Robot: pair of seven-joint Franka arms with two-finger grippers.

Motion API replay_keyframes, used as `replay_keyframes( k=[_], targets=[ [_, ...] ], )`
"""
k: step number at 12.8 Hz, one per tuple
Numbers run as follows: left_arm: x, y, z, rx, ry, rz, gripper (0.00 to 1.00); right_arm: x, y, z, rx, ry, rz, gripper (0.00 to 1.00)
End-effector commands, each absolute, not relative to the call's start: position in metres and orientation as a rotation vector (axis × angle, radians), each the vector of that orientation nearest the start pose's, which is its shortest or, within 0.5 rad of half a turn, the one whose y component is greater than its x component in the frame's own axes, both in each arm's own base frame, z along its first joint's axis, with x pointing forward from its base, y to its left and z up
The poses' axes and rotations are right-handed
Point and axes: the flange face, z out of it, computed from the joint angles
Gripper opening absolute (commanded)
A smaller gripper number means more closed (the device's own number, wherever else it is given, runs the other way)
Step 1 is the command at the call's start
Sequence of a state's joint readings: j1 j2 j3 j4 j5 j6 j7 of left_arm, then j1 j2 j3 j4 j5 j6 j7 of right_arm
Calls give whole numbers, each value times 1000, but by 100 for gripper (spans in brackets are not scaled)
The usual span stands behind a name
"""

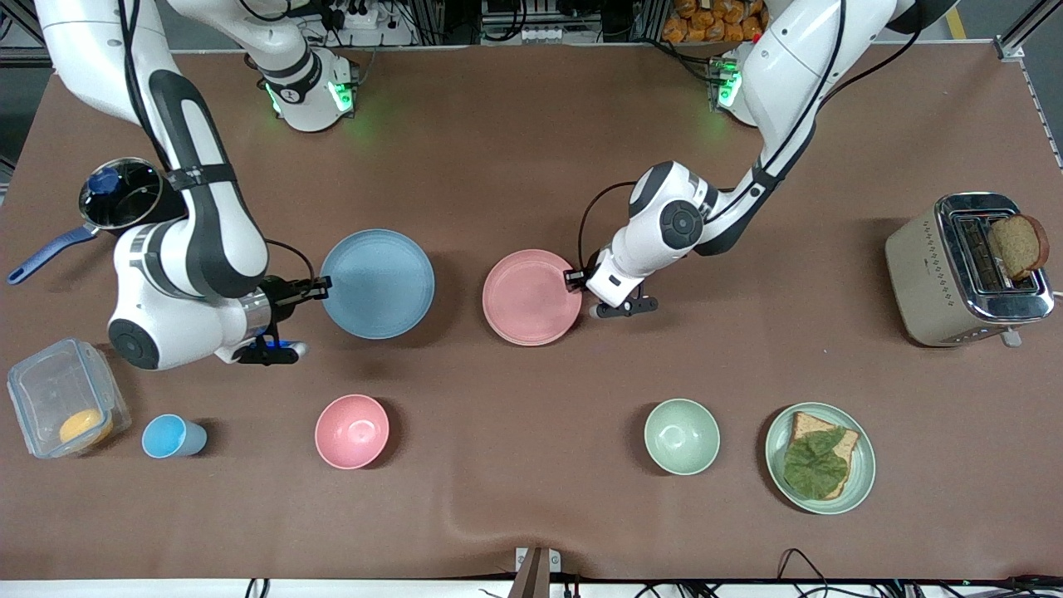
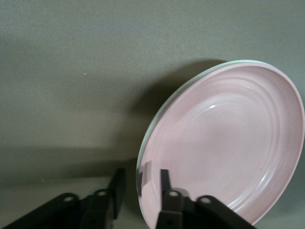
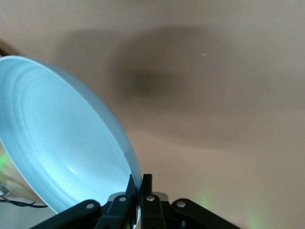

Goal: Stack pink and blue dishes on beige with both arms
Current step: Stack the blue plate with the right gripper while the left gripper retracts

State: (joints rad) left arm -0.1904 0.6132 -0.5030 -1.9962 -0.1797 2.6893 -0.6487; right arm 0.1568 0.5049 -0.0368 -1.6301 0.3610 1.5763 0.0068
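Note:
My right gripper (image 1: 322, 287) (image 3: 139, 179) is shut on the rim of the light blue plate (image 1: 378, 284) (image 3: 62, 143). It holds the plate tilted above the table, and the plate's shadow falls on the cloth beneath. The pale pink plate (image 1: 532, 296) (image 2: 228, 143) lies at the table's middle. My left gripper (image 1: 575, 278) (image 2: 141, 179) is open, with one finger inside the pink plate's rim and one outside it. A thin pale edge shows under the pink plate's rim in the left wrist view. I cannot tell whether that edge is the beige plate, which shows nowhere else.
A pot (image 1: 120, 195) with a blue handle and a clear box (image 1: 33, 390) stand at the right arm's end. A blue cup (image 1: 170, 436), pink bowl (image 1: 352, 431), green bowl (image 1: 682, 436) and green plate (image 1: 868, 465) with a sandwich line the front. A toaster (image 1: 930, 274) stands at the left arm's end.

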Motion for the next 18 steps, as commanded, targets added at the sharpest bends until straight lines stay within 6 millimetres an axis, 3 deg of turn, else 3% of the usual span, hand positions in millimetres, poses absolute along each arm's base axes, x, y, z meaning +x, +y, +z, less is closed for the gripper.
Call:
replay_keyframes(
  k=[1,3,6,7,9,10,13,15,18],
  targets=[
    [508,-380,224,-3504,-366,106,100,611,123,301,-2680,24,812,0],
    [525,-356,278,-3482,-376,44,100,607,149,294,-2669,11,833,0],
    [550,-286,357,-3383,-424,-31,100,598,205,285,-2701,69,836,0],
    [549,-276,383,-3348,-407,-92,100,593,230,279,-2710,103,831,0],
    [564,-219,423,-3241,-394,-195,100,585,271,266,-2692,177,833,0],
    [566,-205,442,-3196,-313,-222,100,585,287,261,-2684,193,818,0],
    [588,-161,513,-3135,-183,-107,100,581,327,247,-2674,183,817,0],
    [592,-142,544,-3125,-189,-94,100,580,346,239,-2664,193,748,0],
    [587,-132,579,-3111,-184,-68,100,575,362,222,-2670,195,715,0]
  ],
)
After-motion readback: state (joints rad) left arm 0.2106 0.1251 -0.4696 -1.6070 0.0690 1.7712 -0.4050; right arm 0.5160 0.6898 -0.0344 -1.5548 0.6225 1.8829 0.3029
